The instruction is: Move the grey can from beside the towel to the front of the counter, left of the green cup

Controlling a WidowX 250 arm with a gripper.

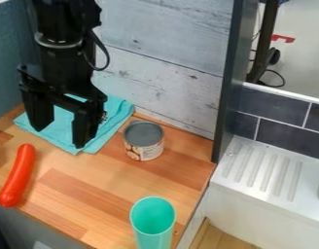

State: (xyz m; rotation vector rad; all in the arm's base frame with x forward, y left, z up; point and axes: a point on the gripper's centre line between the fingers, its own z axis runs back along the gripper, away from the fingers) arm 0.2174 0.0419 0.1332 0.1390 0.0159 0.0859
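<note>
- Over the far left corner of the surface (113, 187), the black tool (60, 137) hangs from its arm, pointing down, its two fingers spread wide apart; it is nearest to the cloth.
- At that same corner of the surface, the turquoise cloth (116, 114) lies folded, partly hidden by the tool; whether the fingertips touch it I cannot tell.
- Just to the right of the cloth, near the back edge, the can (144, 141) stands upright, with a grey top and a printed label.
- Toward the left, before the cloth and apart from it, the red sausage (18, 175) lies lengthwise, its near end at the front edge.
- By the right edge, close to the near right corner, the green cup (153, 228) has its open mouth up.
- Behind the surface rises a whitish wood-look wall (168, 73), ending at a dark upright panel (228, 82).
- Beyond that panel, on the right, are a white ribbed drainboard (263, 170) and dark tiles (275, 107).
</note>
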